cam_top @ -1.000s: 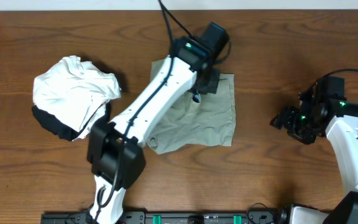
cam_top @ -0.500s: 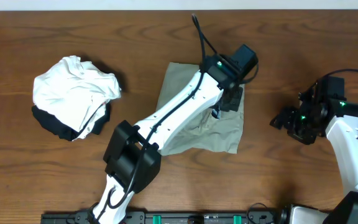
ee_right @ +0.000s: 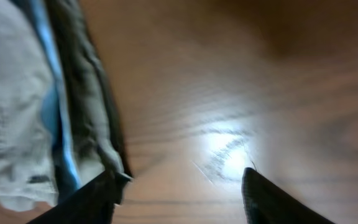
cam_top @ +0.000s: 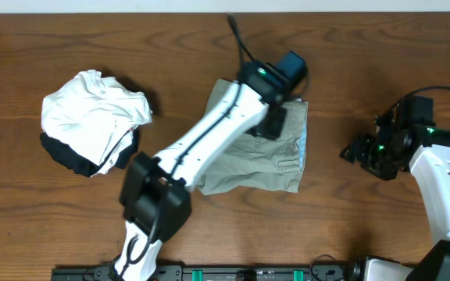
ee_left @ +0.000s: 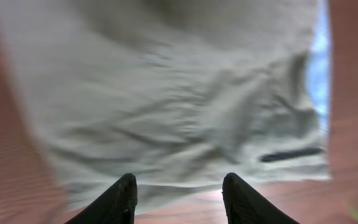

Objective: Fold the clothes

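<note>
Two claws, both spread with nothing between the fingers: the left claw hovers over the upper part of the khaki garment, which lies rumpled mid-bench. The right claw sits well apart on the right, above bare wood. A white-and-black heap of clothes lies far left.

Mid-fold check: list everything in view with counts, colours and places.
khaki garment: 1, grey-green, table centre
white garment: 1, white, crumpled at table left
black garment: 1, black, under the white garment
table: 1, brown wood, beneath everything
left arm: 1, white, reaching over khaki garment
right arm: 1, white, table right
left gripper: 1, black, open above khaki garment
right gripper: 1, black, open over bare wood
</note>
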You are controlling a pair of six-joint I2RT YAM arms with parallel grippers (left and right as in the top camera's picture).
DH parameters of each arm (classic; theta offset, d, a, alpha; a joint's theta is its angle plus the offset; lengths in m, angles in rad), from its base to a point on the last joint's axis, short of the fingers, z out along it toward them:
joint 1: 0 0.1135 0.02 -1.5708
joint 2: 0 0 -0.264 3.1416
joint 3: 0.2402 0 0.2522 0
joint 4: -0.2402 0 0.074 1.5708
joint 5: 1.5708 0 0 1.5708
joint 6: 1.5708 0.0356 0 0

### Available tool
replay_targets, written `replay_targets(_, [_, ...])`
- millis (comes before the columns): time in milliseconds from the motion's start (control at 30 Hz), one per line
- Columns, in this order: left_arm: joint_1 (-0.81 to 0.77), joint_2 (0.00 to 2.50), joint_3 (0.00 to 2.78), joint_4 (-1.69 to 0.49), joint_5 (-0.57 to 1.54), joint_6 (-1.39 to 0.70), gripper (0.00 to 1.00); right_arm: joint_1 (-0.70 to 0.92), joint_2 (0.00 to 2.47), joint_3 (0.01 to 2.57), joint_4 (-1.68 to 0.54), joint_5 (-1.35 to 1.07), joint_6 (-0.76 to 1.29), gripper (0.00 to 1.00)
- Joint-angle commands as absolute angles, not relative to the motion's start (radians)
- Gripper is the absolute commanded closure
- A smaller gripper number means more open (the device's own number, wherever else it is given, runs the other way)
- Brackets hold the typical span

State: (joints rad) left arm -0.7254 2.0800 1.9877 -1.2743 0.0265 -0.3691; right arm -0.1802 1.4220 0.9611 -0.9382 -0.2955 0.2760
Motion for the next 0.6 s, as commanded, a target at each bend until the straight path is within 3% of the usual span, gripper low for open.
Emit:
replay_targets(0, [-0.649, 2.032, 2.000, -1.287, -0.071, -0.333, 0.53, -0.178, 1.414, 0.981, -0.893, -0.583, 0.058, 0.59])
replay_targets(100, [-0.574, 2.040, 1.972, -1.277, -0.071, -0.333, 0.57, -0.144, 1.414, 0.981, -0.820, -0.859, 0.000, 0.80])
replay_targets(233, [-0.470, 2.066, 1.902, -1.219, 0.038, -0.296, 0.64, -0.055, 1.415, 0.976, -0.713, -0.875, 0.068, 0.92])
replay_targets(400, [-0.397, 2.092, 1.788, -1.103, 0.230, -0.204, 0.68, 0.108, 1.462, 0.953, -0.599, -0.739, 0.144, 0.91])
replay_targets(567, [-0.392, 2.092, 1.669, -0.956, 0.277, -0.123, 0.64, 0.227, 1.600, 0.951, -0.543, -0.534, 0.172, 0.89])
